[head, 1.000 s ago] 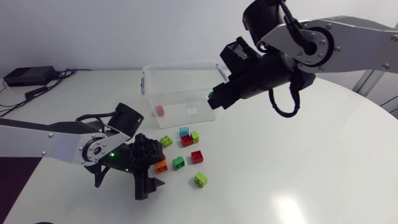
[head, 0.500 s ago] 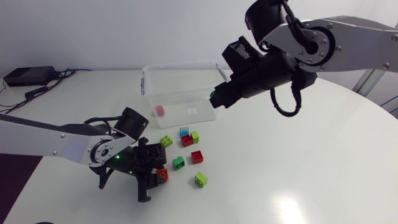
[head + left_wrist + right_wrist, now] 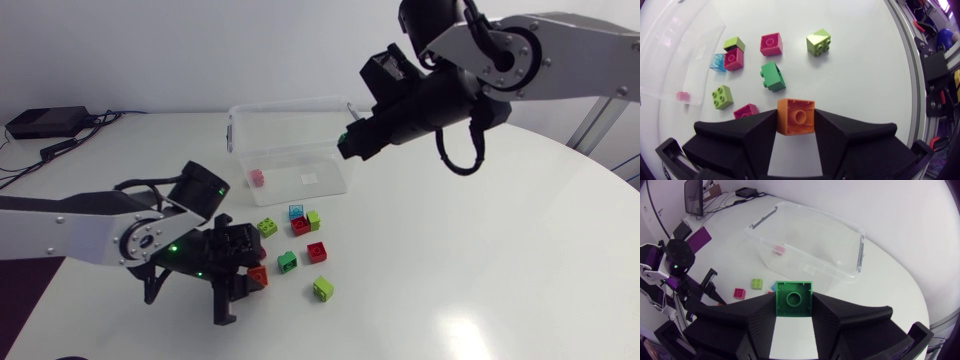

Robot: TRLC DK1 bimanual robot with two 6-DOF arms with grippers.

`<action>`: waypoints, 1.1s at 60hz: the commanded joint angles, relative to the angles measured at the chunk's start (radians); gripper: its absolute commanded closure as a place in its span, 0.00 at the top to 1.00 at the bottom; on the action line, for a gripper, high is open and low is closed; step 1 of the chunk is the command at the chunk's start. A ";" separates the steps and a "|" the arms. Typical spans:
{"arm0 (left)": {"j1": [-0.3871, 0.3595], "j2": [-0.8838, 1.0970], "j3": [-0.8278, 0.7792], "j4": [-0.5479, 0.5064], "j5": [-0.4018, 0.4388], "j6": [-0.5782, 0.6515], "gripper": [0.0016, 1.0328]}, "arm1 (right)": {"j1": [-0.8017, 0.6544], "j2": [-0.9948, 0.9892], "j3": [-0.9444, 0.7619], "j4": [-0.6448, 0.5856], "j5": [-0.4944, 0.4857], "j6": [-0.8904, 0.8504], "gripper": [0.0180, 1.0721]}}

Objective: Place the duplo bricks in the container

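On the table [image 3: 480, 260], my left end effector [image 3: 796, 125] just pinched an orange brick [image 3: 796, 112]; my right end effector [image 3: 347, 141], pinching a green brick [image 3: 793, 298], rose beside the container [image 3: 285, 104]: drop next.

Magenta square plastic brick [image 3: 744, 110]: near part hidden behind the left gripper [image 3: 795, 120]. Clear plastic container [image 3: 667, 62]: cut off by the view's edge.

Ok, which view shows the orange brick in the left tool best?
Left wrist view: the orange brick sits between the left tool's fingers. Head view catches only a sliver beside the tool; right wrist view shows only a bit of it.
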 commanded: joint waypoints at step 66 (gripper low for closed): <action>0.151 -0.144 0.305 0.169 -0.048 -0.295 0.32 | -0.079 0.461 0.428 0.043 0.031 0.090 0.80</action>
